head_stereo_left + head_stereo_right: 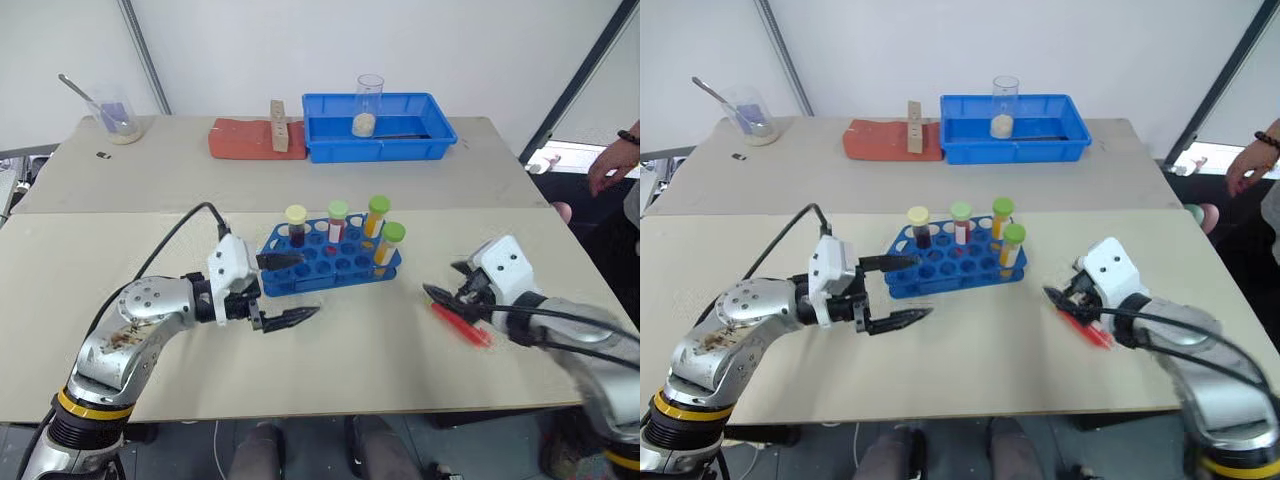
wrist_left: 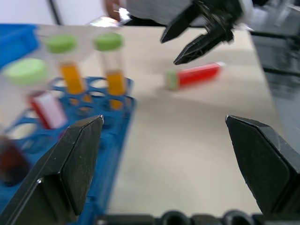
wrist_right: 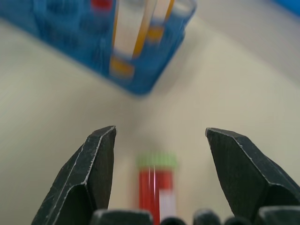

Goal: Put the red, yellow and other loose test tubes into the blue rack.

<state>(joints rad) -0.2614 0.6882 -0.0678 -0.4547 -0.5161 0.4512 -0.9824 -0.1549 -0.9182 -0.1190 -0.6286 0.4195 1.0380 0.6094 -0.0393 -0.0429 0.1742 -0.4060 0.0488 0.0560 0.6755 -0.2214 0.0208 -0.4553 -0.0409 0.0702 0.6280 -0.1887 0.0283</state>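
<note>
Red tube (image 1: 461, 325) lay flat on table (image 1: 360, 360), just below right gripper (image 3: 159, 140), between its spread, empty fingers. Left gripper (image 1: 290, 290) gaped beside blue rack (image 1: 330, 262) holding 4 tubes.

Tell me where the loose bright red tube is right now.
The bright red tube lies flat on the table, on the robot's right, beside the open right hand and right of the blue rack.

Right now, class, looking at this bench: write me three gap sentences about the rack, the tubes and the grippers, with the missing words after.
1. The number of tubes standing in the rack is ____.
2. The red tube lying on the table has a ____ cap.
3. The right gripper has its fingers ____ over the red tube.

Missing words: four; green; open
</note>
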